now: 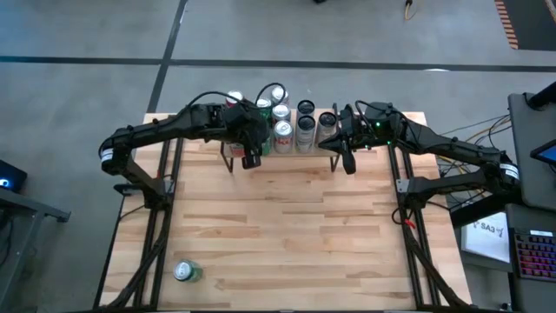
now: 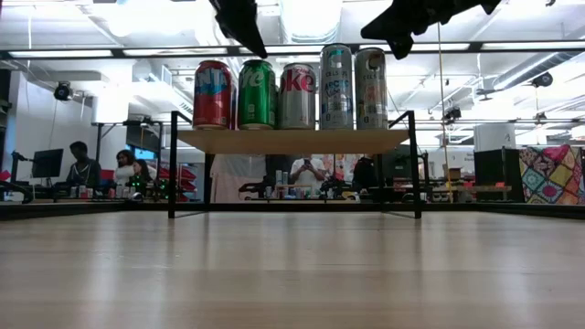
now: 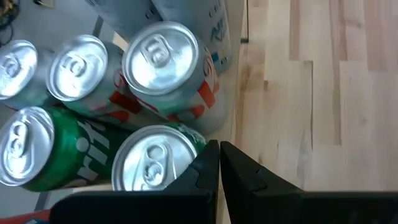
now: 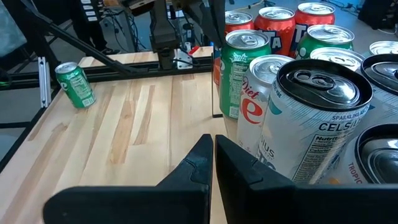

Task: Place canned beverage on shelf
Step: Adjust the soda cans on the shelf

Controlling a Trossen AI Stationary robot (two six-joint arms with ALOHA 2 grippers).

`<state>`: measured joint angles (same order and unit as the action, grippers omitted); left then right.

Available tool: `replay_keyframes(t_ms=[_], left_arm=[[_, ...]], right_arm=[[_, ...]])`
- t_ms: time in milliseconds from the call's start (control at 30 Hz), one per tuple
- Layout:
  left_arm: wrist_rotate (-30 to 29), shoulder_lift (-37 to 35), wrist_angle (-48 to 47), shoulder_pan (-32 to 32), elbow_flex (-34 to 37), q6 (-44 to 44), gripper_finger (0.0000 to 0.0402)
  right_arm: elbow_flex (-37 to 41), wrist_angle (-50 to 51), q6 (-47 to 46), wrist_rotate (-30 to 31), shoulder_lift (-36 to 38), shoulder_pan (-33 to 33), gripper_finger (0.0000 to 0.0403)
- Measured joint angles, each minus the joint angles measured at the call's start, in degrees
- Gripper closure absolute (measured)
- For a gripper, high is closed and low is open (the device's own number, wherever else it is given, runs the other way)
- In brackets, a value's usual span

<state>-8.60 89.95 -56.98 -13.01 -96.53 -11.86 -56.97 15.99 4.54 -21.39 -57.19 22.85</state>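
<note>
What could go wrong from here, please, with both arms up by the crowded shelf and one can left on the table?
1. The shelf is packed with cans, so adding another may topple one off.
2. The left gripper and right gripper, both shut, hang beside the cans and could clip them when moving.
3. The green can stands upright near the table's corner and may tip when grasped.

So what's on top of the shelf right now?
The shelf carries upright cans, front row red, green, silver Diet Coke and two tall Celsius cans. More stand behind, partly hidden.

wooden tabletop [image 1: 287,235], people at desks [image 2: 101,169], patterned quilt [image 2: 551,174]
</note>
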Motion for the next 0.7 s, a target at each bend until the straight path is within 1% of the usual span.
replay_keyframes(t_ms=[100, 333, 567, 700], left_arm=[[-0.02, -0.02, 1.48, -0.01, -0.01, 0.4, 0.0402], [0.0, -0.89, -3.51, 0.43, -0.52, -1.92, 0.0402], [-0.04, 0.34, -2.78, 0.32, -0.28, -2.14, 0.0402], [-2.37, 1.26, -1.36, 0.3, -0.28, -1.87, 0.0402]], right_arm=[[0.0, 0.0, 0.0, 0.0, 0.0, -0.36, 0.0394], [0.0, 0.04, 0.0, -0.02, 0.0, -0.61, 0.0394], [0.0, 0.0, -0.02, -0.02, 0.0, -0.61, 0.0394], [0.0, -0.02, -0.02, -0.02, 0.0, -0.61, 0.0394]])
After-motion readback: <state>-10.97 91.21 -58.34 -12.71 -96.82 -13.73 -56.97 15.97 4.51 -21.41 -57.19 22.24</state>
